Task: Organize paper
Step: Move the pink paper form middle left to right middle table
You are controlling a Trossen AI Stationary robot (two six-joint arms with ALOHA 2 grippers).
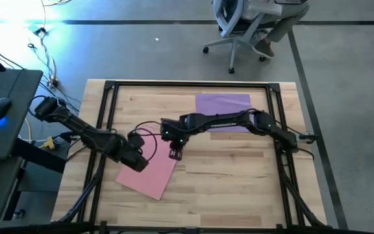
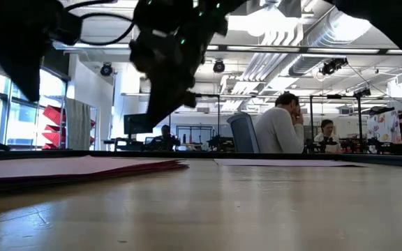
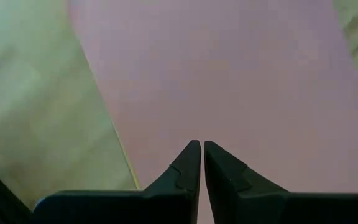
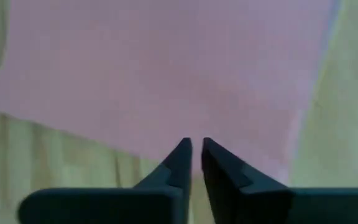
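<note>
Both arms reach low over the pink paper (image 1: 149, 174), left end effector (image 1: 138, 164) closed, right end effector (image 1: 175, 154) slightly parted.

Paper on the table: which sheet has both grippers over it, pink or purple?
The pink paper, lying skewed at the front left. The purple paper lies squarely at the back, with only the right arm crossing it.

The left arm reaches in from the table's left edge, its left gripper (image 1: 137, 162) above the pink paper, left of the table's middle, with fingers (image 3: 188, 163) pressed together. The right arm stretches across from the right edge, its right gripper (image 1: 174, 153) pointing down at the table's centre, fingers (image 4: 180, 155) slightly parted.
</note>
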